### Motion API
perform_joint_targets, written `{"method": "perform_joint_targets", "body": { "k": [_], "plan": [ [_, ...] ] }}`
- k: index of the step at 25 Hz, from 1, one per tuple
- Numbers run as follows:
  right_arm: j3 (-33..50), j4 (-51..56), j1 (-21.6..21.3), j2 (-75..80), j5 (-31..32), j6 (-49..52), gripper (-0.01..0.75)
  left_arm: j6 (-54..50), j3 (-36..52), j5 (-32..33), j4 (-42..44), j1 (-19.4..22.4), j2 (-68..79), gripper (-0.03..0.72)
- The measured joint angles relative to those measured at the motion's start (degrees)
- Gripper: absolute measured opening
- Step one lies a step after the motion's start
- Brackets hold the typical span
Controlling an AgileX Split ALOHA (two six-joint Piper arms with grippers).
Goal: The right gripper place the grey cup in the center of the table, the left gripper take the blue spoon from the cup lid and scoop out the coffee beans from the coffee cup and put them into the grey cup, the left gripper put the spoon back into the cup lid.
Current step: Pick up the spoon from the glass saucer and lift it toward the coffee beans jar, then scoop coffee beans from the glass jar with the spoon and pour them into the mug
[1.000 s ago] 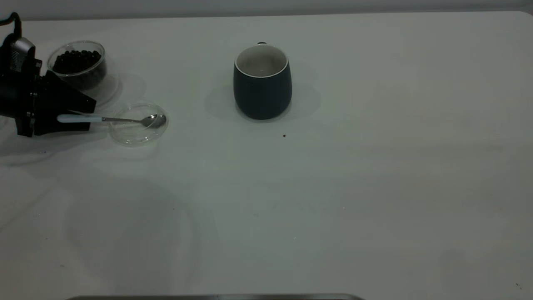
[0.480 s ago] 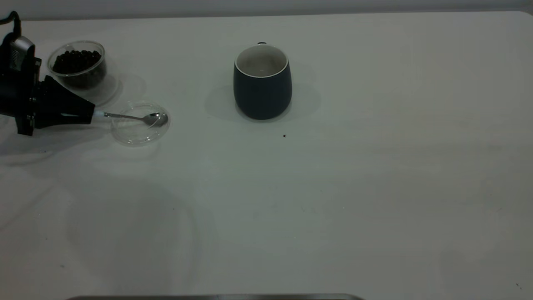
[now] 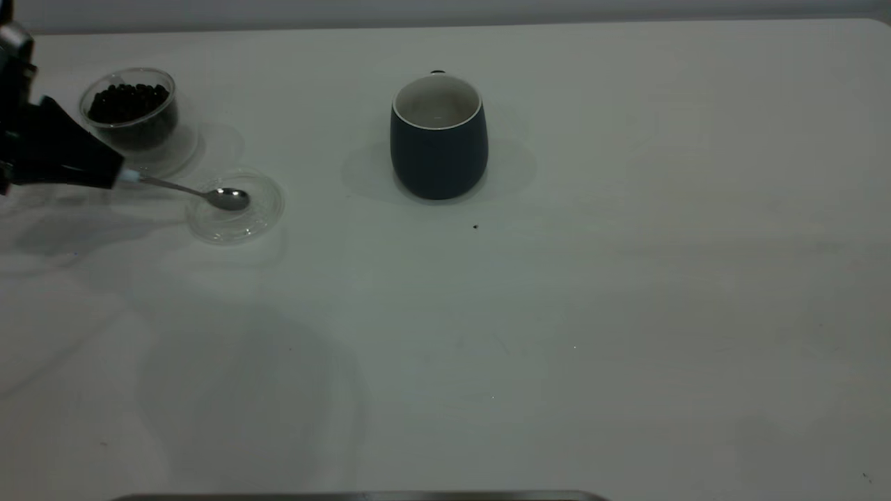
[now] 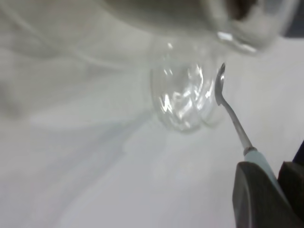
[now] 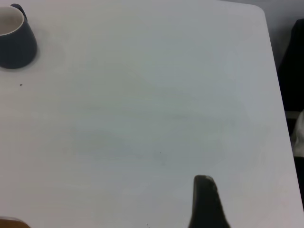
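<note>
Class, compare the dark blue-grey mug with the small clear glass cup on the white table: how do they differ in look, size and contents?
The dark blue-grey mug is opaque with a white inside; the small clear glass cup is see-through. The mug is the larger of the two. The mug looks empty, while the glass cup holds dark coffee beans. The mug stands near mid-table; the glass cup sits at the far left. Both stand upright, mouths open.

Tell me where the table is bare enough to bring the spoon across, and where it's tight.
Open: the stretch of table between the cup lid and the grey cup, the near side, and everything right of that cup. Crowded: the far-left corner, where the coffee cup, lid, blue spoon and left end effector bunch together.
</note>
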Motion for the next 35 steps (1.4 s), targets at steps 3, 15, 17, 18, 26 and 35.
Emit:
{"method": "perform_joint_targets", "body": {
  "k": [3, 15, 17, 18, 26, 35],
  "plan": [
    [0.00, 0.00, 0.00, 0.00, 0.00, 0.00, 0.462, -1.51, 0.00, 1.34, 2.57, 0.00, -3.81, 0.124],
    [0.00, 0.00, 0.00, 0.00, 0.00, 0.00, 0.462, -7.79, 0.00, -4.65, 13.67, 0.00, -21.88, 0.124],
    [0.00, 0.00, 0.00, 0.00, 0.00, 0.00, 0.462, -9.48, 0.00, -6.06, 16.15, 0.00, -22.54, 0.124],
    [0.00, 0.00, 0.00, 0.00, 0.00, 0.00, 0.462, -9.99, 0.00, -6.84, 16.95, 0.00, -22.54, 0.124],
    [0.00, 0.00, 0.00, 0.00, 0.00, 0.00, 0.462, -12.25, 0.12, -14.66, 19.55, 0.00, -22.48, 0.124],
    [0.00, 0.00, 0.00, 0.00, 0.00, 0.00, 0.462, -9.98, 0.17, -18.71, 14.74, 0.00, -17.85, 0.124]
  ]
}}
